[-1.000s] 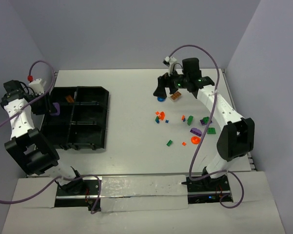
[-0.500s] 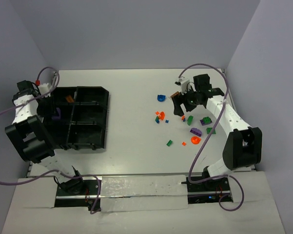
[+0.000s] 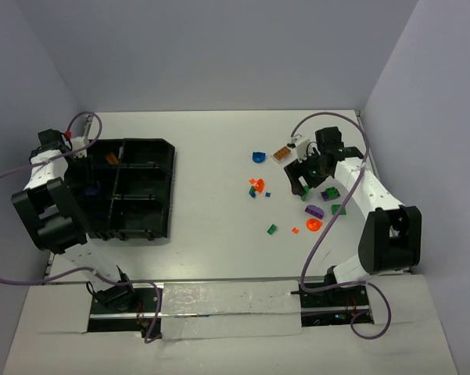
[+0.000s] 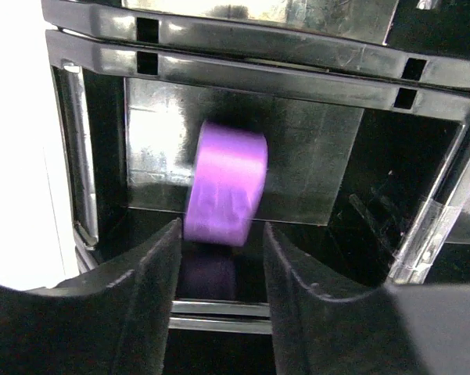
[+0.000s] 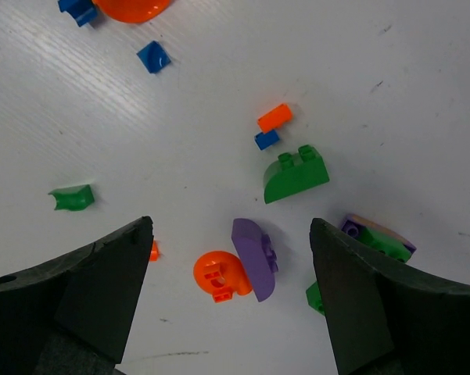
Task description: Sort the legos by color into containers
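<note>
Release of the purple lego (image 4: 225, 183) over the tray (image 4: 242, 66)
The left gripper (image 4: 221, 229) hangs above one compartment so the piece falls inside; fingers parted, the blurred piece looks released, long axis along the fingers, pointing at the compartment floor, slightly tilted. The right gripper (image 5: 231, 225), spread wide and empty, hovers over loose legos (image 5: 295, 173) for the next pick

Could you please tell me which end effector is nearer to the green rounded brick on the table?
Right. The right end effector hovers close over the green rounded brick; the left end effector is far off on the other side, over the black tray.
</note>
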Robot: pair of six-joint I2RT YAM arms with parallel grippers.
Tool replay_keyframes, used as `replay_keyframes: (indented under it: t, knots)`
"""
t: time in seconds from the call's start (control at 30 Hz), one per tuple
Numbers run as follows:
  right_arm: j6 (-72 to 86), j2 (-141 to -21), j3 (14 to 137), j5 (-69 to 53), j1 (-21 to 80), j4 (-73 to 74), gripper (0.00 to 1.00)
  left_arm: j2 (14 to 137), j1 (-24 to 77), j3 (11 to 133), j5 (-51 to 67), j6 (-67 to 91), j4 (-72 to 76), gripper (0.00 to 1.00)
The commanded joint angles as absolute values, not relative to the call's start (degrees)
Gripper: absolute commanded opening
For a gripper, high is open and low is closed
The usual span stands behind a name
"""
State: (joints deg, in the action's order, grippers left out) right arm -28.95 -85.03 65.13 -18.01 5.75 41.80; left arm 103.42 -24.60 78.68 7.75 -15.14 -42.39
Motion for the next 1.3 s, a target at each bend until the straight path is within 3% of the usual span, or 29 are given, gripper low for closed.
replay_keyframes:
  t: [0.0,0.07,0.27,0.47,0.57,1.1,1.27]
  knots:
    - [-31.1,-81.4,63.5,-15.6,4.4,42.8,0.86,100.8,-24.6,81.7,7.5,-14.8,-40.8,0.57]
    - [-31.8,-80.6,62.3,-15.2,3.9,43.2,0.86,100.2,-24.7,82.5,9.6,-15.1,-41.2,0.63]
    - [-34.6,-78.7,60.3,-14.3,3.2,44.7,0.79,95.2,-24.7,85.7,18.4,-16.1,-41.1,0.63]
    - [-38.7,-79.0,59.2,-13.6,2.5,46.5,0.55,87.8,-19.2,87.2,26.8,-16.1,-36.2,0.64]
    - [-40.4,-80.9,60.4,-14.2,2.5,47.9,0.50,87.1,-14.5,86.8,26.4,-16.2,-35.9,0.64]
    - [-45.2,-94.6,62.4,-10.3,2.5,48.1,0.56,84.6,-9.5,83.1,27.7,-13.2,-32.9,0.66]
    - [-46.0,-97.2,61.4,-10.0,2.5,46.2,0.51,84.0,-9.3,82.0,29.9,-12.2,-32.8,0.66]
